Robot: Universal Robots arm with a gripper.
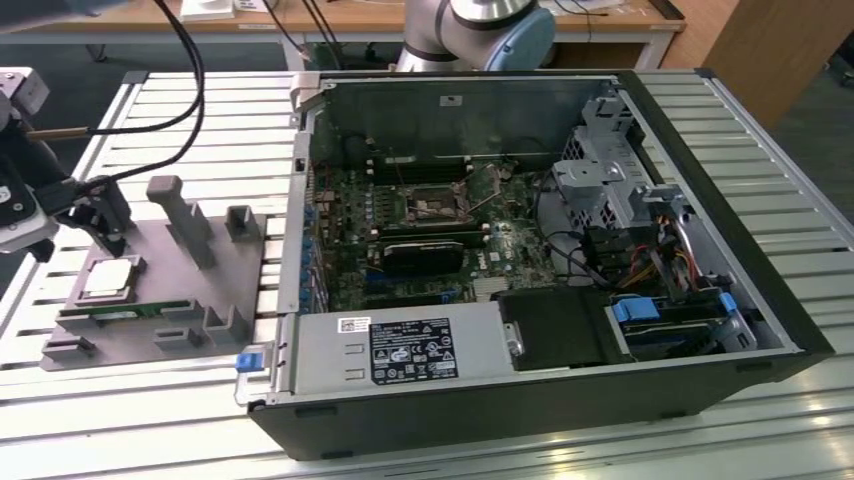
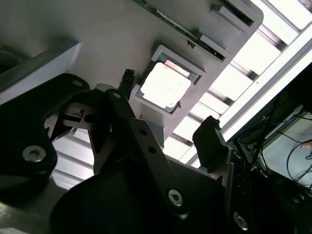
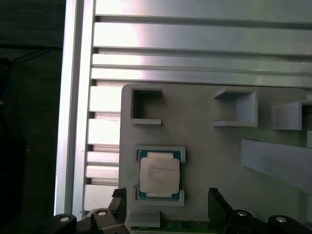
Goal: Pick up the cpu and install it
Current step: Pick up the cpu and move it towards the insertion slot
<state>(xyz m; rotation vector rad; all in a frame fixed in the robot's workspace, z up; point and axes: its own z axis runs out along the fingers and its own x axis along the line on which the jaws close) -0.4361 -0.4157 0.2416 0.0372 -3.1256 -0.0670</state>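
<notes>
1 cpu [image 3: 159, 174] lies flat in its holder [image 3: 209, 146], silver top up.

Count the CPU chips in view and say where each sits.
1. The cpu lies flat in a square recess of the grey tray, on the exterior view's left, outside the computer case. Another could be hidden inside the case.
</notes>
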